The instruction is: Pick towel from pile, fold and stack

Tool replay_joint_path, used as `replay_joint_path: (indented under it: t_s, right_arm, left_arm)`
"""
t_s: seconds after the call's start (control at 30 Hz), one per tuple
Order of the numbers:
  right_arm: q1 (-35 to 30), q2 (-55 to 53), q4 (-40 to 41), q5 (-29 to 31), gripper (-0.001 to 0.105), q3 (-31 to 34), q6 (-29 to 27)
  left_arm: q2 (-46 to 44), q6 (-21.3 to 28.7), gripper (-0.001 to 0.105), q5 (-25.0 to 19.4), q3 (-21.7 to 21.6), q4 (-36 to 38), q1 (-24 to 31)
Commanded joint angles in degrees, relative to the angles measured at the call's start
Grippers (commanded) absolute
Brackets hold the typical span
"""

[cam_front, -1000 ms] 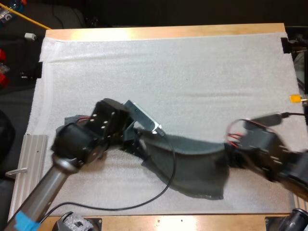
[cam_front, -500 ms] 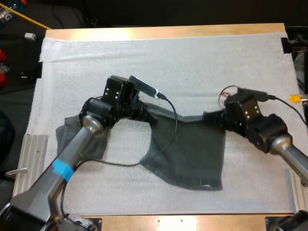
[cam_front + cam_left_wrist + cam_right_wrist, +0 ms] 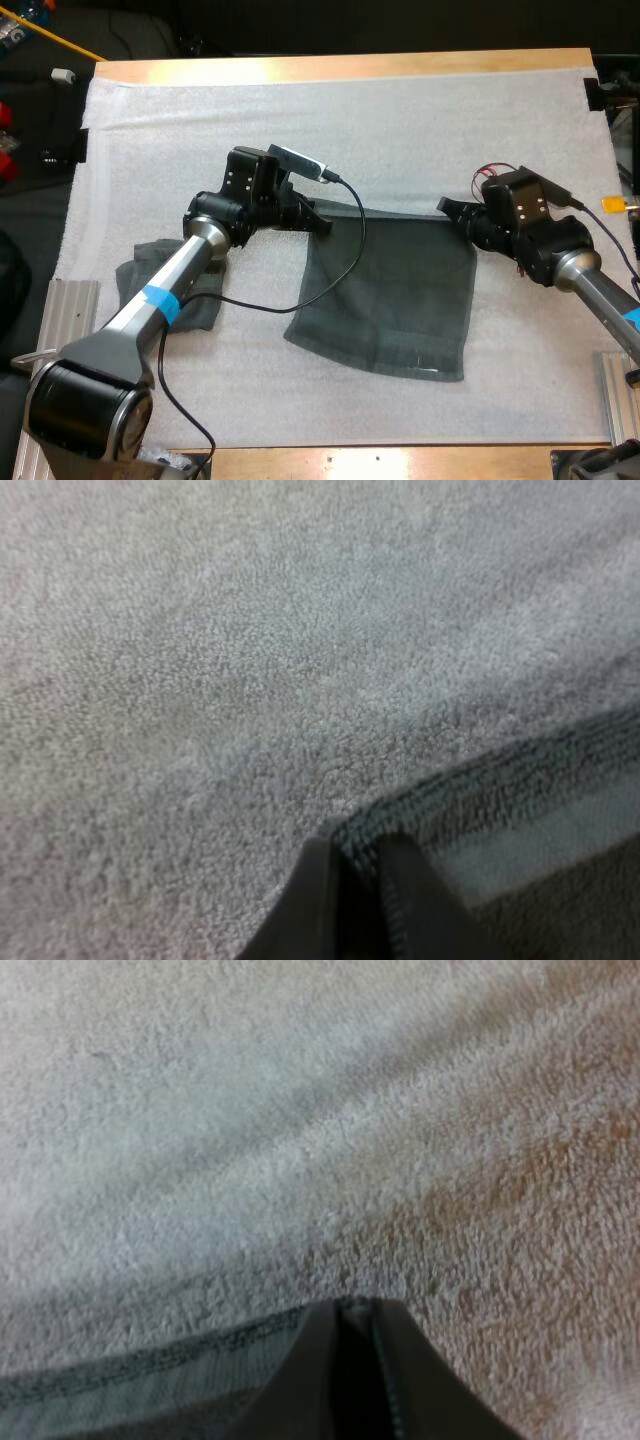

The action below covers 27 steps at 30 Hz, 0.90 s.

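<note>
Bright even overhead light, faint soft shadow along the towel (image 3: 390, 290)

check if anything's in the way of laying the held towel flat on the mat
Nothing visible is. The left gripper and right gripper pinch the spread towel by its far corners, and the mat around it carries only one other towel. The folded towel lies apart from it, by the left arm.

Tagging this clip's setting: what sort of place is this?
Likely a robotics lab bench: a wooden table with a white mat, where the left tool and right tool hold a towel stretched between them.
</note>
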Motion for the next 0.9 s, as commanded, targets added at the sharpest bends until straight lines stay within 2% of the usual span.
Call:
replay_joint_path:
  t_s: [0.0,0.13,0.23,0.3,0.33,0.4,0.43,0.47,0.53,0.63,0.73,0.87]
  right_arm:
    - [-0.4,0.8,-0.5,-0.1,0.000,-0.2,0.8]
    - [-0.4,2.9,-2.5,-0.1,0.001,-0.2,0.9]
    - [-0.5,4.2,-5.1,0.0,0.016,-0.2,1.2]
    - [-0.8,4.6,-7.6,0.0,0.038,-0.2,1.6]
    - [-0.9,4.6,-8.1,0.0,0.043,-0.2,1.6]
    - [-0.8,4.6,-9.6,0.5,0.057,-0.6,0.1]
    - [-0.8,4.4,-10.1,0.5,0.060,-0.7,-0.1]
    - [-0.8,4.3,-10.5,0.4,0.062,-0.8,-0.1]
    - [-0.8,3.7,-10.4,0.4,0.062,-1.2,-0.3]
    - [-0.8,1.3,-9.5,0.0,0.062,-1.2,-3.2]
    - [-0.7,-2.5,-6.4,-0.2,0.062,-1.2,-7.5]
    - [-0.7,-9.3,2.2,-2.3,0.062,-1.2,-10.1]
  left_arm:
    - [0.4,-0.9,0.000,-0.3,-0.2,-1.7,0.3]
    - [2.4,-3.1,0.000,-0.2,-0.2,-4.2,0.3]
    - [3.7,-4.5,0.006,1.9,-0.2,-6.3,0.3]
    - [3.7,-5.1,0.021,2.1,-0.2,-7.6,0.3]
    - [3.6,-5.2,0.028,2.2,-0.4,-7.9,0.4]
    - [3.5,-5.2,0.049,3.3,-1.8,-7.5,0.7]
    - [3.4,-5.2,0.054,4.4,-2.4,-7.0,0.8]
    - [3.1,-5.2,0.060,6.4,-3.3,-6.3,1.1]
    - [2.0,-5.0,0.062,8.9,-4.3,-5.3,1.5]
    - [-1.1,-4.8,0.060,9.0,-4.7,-2.8,2.0]
    - [-5.0,-2.5,0.059,8.7,-4.7,1.8,2.6]
    - [-10.3,0.2,0.059,8.7,-4.7,10.1,2.6]
